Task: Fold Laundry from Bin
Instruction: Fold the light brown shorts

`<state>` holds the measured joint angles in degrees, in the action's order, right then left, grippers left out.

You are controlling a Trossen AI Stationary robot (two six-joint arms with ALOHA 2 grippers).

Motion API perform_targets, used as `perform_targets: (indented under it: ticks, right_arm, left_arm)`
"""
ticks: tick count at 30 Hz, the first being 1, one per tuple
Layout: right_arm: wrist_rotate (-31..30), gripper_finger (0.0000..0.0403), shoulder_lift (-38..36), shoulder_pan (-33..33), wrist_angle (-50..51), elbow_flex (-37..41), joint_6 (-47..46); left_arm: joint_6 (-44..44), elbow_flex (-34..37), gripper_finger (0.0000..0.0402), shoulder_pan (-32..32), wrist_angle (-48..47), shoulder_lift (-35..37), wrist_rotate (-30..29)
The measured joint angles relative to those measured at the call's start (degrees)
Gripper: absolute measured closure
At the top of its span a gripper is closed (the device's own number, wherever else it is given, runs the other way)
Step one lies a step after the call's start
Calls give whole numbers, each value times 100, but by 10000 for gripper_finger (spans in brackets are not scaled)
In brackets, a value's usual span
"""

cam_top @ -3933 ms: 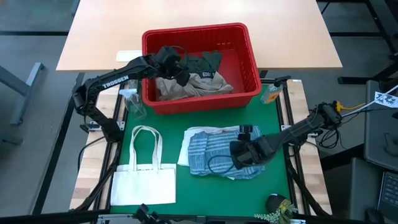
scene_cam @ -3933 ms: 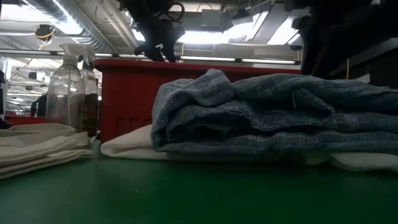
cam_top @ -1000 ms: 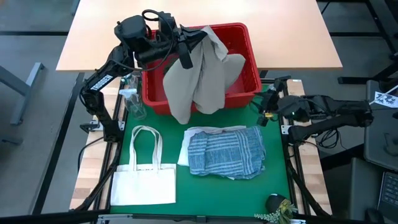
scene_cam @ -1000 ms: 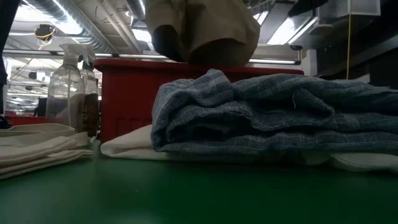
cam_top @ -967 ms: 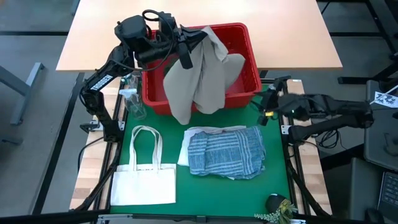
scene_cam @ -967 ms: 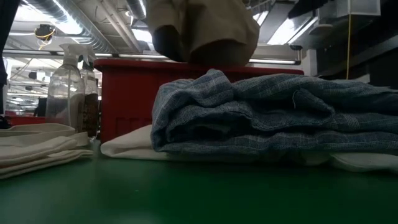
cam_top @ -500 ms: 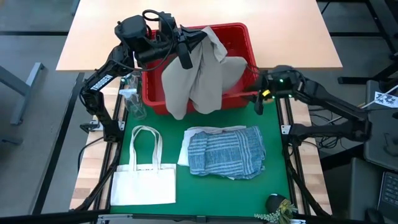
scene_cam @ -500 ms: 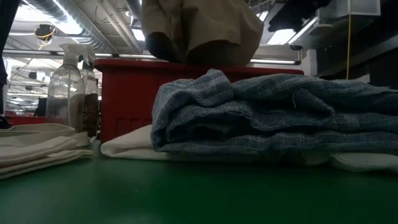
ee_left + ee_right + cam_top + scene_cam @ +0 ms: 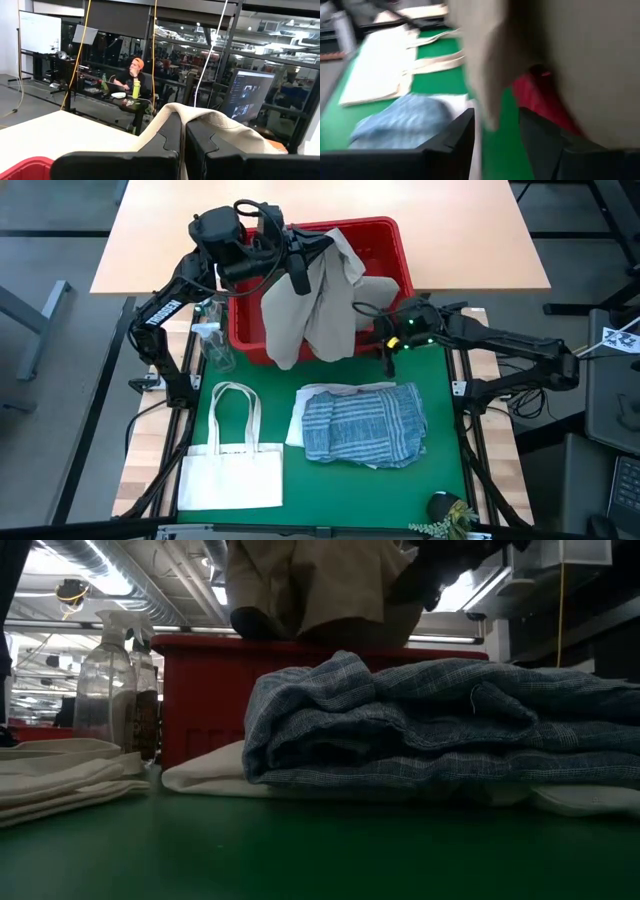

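A beige garment (image 9: 318, 300) hangs over the red bin (image 9: 372, 224), with my left gripper (image 9: 299, 270) shut on its top. In the low view its lower ends (image 9: 300, 600) reach about the height of the bin's rim (image 9: 210, 640). My right gripper (image 9: 386, 338) stands open at the bin's near right corner, right beside the garment's hanging right part (image 9: 570, 60). A folded blue-and-white striped garment (image 9: 362, 425) lies on a white one (image 9: 312, 394) on the green mat. My left gripper pinches the beige garment's upper fold (image 9: 200, 116) between its two shut fingers, held about level above the bin. The cloth drapes over the fingertips and hangs slack below them, lifted out of the bin. My right gripper's fingers (image 9: 462, 131) stand at the cloth; whether they touch it I cannot tell.
A flat white tote bag (image 9: 232, 465) lies at the mat's near left. A clear spray bottle (image 9: 212, 345) stands left of the bin. Bare green mat (image 9: 440, 470) shows to the right of the folded stack. A person sits in the room beyond (image 9: 134, 80).
My right gripper has swung in from the table's right edge toward the bin and the hanging beige garment, rising and turning, its fingers still open. My left gripper has closed on the garment and lifted it up out of the bin.
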<state>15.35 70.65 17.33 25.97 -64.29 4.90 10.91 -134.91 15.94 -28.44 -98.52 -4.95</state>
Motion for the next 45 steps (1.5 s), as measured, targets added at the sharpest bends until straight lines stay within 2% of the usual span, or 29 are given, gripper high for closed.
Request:
perform_targets:
  ticks: [3, 10, 16, 22, 25, 29, 31, 36, 40, 45]
  right_arm:
    - [-472, 249, 79, -21, -245, 0, -179]
    - [159, 249, 123, -21, -293, 0, -183]
    - [-23, 249, 189, -19, -569, -1, -196]
    - [29, 251, 588, -21, -1069, -2, -689]
    - [30, 277, 668, -19, -1078, -2, -792]
    - [186, 363, 623, -3, -1193, -2, -765]
    - [221, 392, 532, -6, -1274, -8, -734]
    - [220, 378, 122, -3, -1149, -212, -697]
    - [217, 397, -310, -6, -942, -547, -466]
    - [-31, 394, -797, -6, -520, -1143, -303]
  left_arm:
    - [-2, 0, 401, 0, 0, 0, 0]
    - [-2, 0, 401, 0, -3, 0, -2]
    - [0, 0, 401, 0, 0, 0, -2]
    - [0, 0, 401, -1, 0, -1, -4]
    - [3, 0, 401, -1, -3, -2, -4]
    - [0, 0, 401, -2, -12, -2, -4]
    - [-59, 0, 401, -2, -37, -2, -4]
    - [-240, 0, 401, -2, -114, -2, -19]
    - [-251, 0, 401, -2, -112, -2, -31]
    - [-253, 0, 401, -2, -106, -2, -33]
